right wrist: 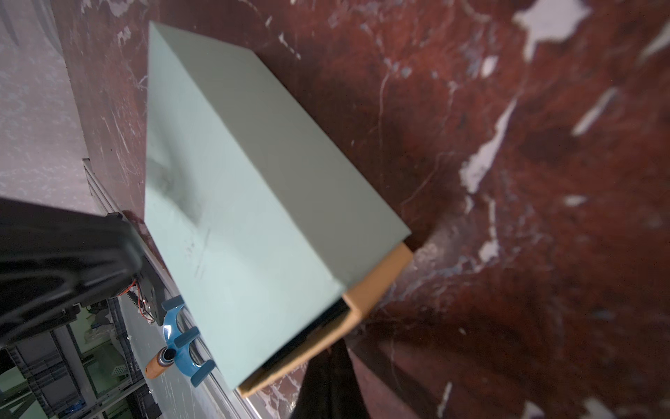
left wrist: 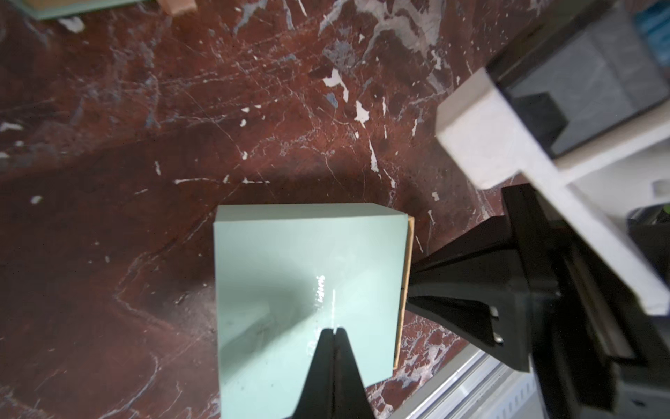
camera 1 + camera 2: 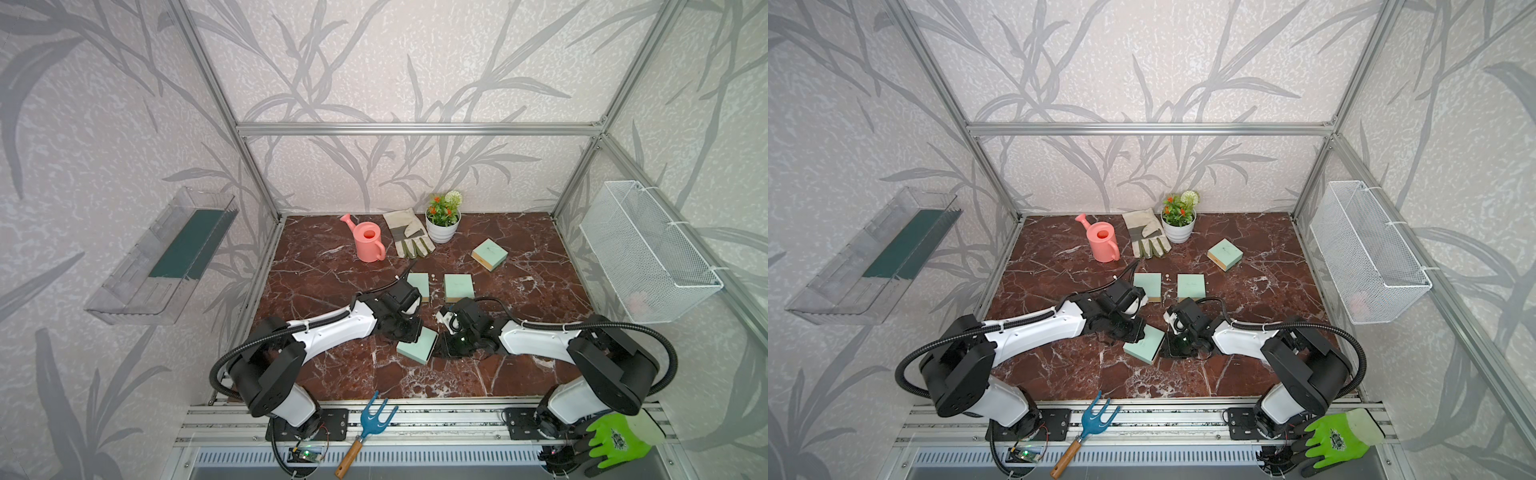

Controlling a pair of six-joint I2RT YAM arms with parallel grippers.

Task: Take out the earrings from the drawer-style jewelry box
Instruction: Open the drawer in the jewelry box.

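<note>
Left pincer [image 2: 333, 332], clenched on nothing, sits over the top of the mint-green drawer-style cardboard jewelry box [image 3: 417, 345] at the near middle of the red marble table [image 3: 324, 274]. Right pincer [image 1: 331, 353], also clenched, meets the box's tan drawer [image 1: 379, 283], which stands out a crack. The dark gap hides whatever is in the drawer. Tiny pale bead-like earrings [image 3: 433, 275] lie on the marble farther back, between two matching mint-green boxes [image 3: 458, 286].
</note>
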